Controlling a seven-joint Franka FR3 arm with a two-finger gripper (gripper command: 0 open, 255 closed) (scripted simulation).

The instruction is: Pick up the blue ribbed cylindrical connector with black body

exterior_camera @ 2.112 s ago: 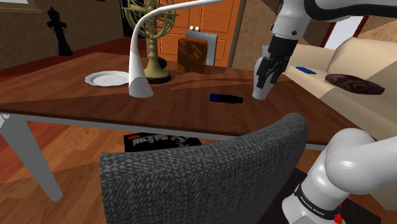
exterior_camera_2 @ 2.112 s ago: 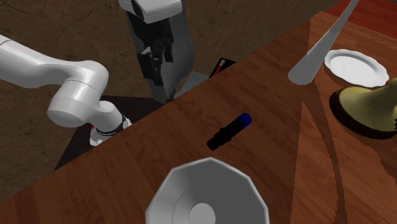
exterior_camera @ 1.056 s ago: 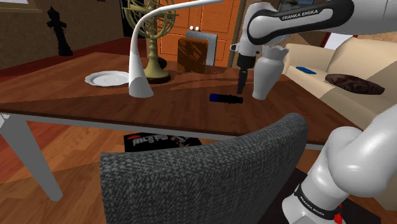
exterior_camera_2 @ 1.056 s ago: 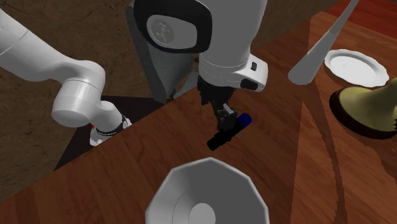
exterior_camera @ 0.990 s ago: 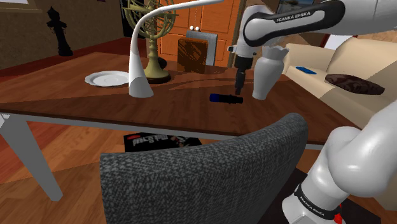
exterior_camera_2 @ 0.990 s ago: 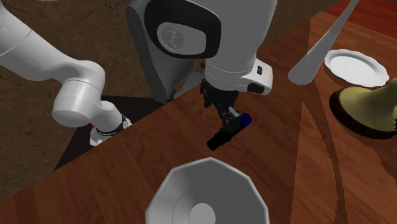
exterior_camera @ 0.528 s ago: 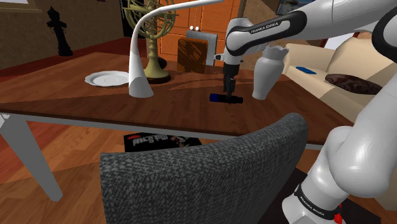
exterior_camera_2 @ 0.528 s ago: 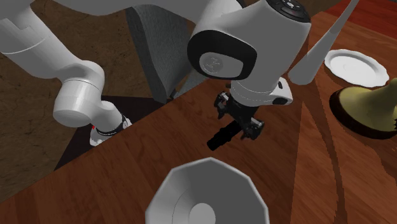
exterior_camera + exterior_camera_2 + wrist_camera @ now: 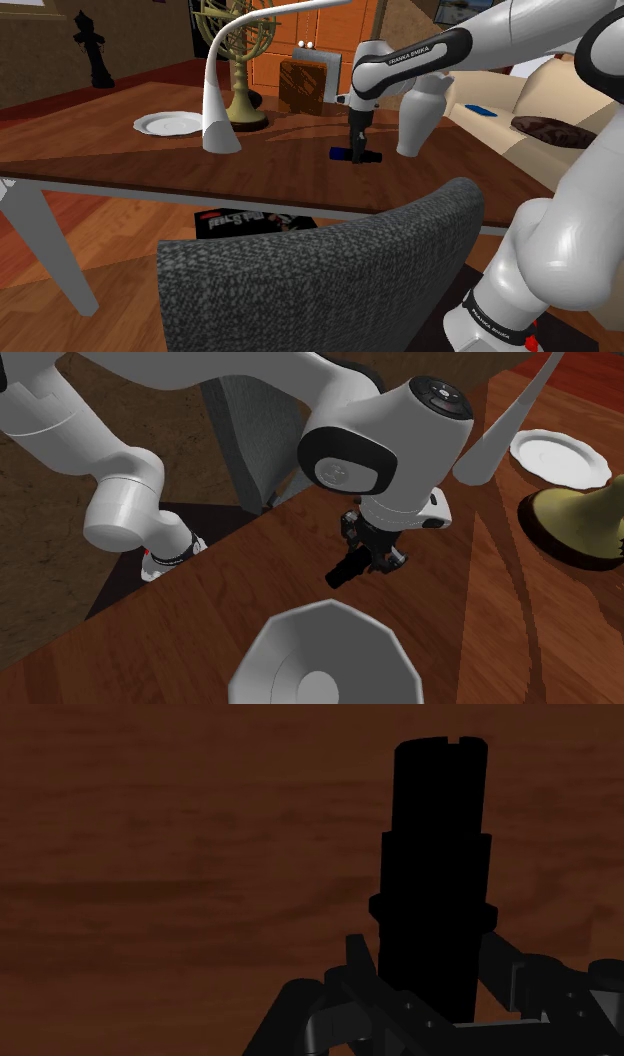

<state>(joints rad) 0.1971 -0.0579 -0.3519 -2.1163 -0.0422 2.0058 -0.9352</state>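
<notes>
The connector (image 9: 341, 154) lies flat on the brown table (image 9: 120, 160), a little right of the middle of the shoulder view, with its blue end to the left. The gripper (image 9: 358, 150) stands right over it and points down. In the wrist view the black body runs straight out from the gripper with 1 jaw on each side, so a squeeze would go across its thin way. It is black on black, so I cannot tell if the jaws pinch it.
</notes>
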